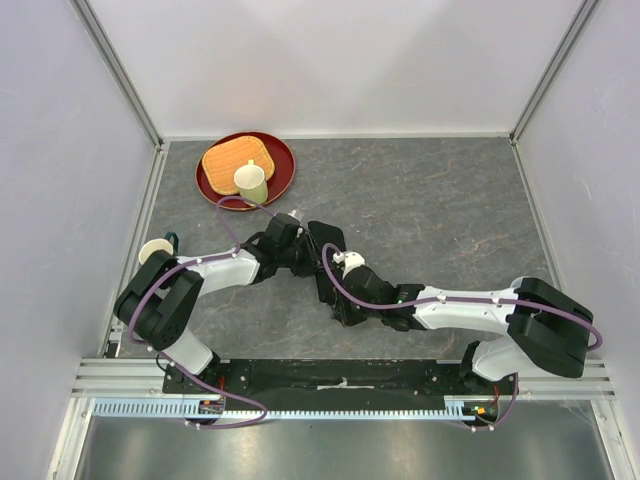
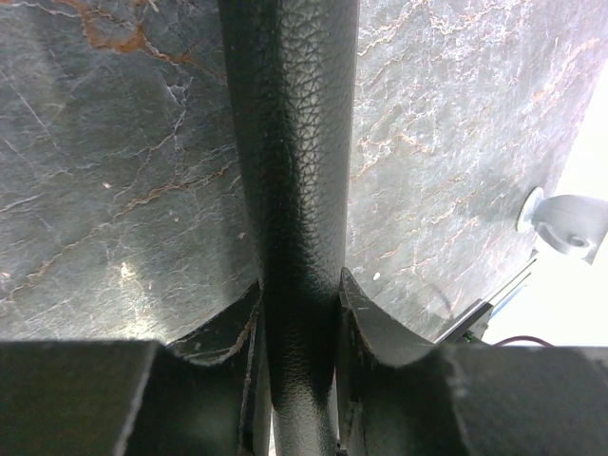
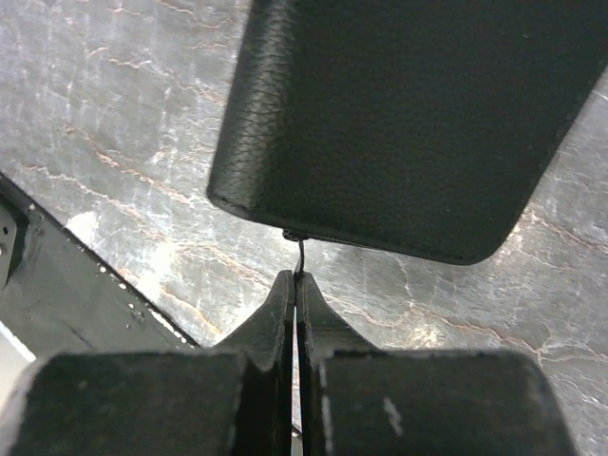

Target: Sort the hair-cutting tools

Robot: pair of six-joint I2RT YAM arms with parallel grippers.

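None of the hair-cutting tools show in any view. A black rectangular zip case (image 1: 328,262) lies at the table's middle between both arms. My left gripper (image 1: 300,250) is shut on the case's narrow side, and the textured black case (image 2: 294,190) fills the gap between its fingers (image 2: 299,294). My right gripper (image 1: 340,312) is at the case's near end. In the right wrist view the case (image 3: 408,114) hangs above the fingertips, and my right gripper (image 3: 296,277) is shut on the thin black cord of the zip pull (image 3: 300,255).
A red round tray (image 1: 290,170) at the back left holds a tan square mat (image 1: 230,160) and a pale green cup (image 1: 251,182). A small roll (image 1: 155,250) sits by the left wall. White walls enclose the grey stone tabletop (image 1: 450,220).
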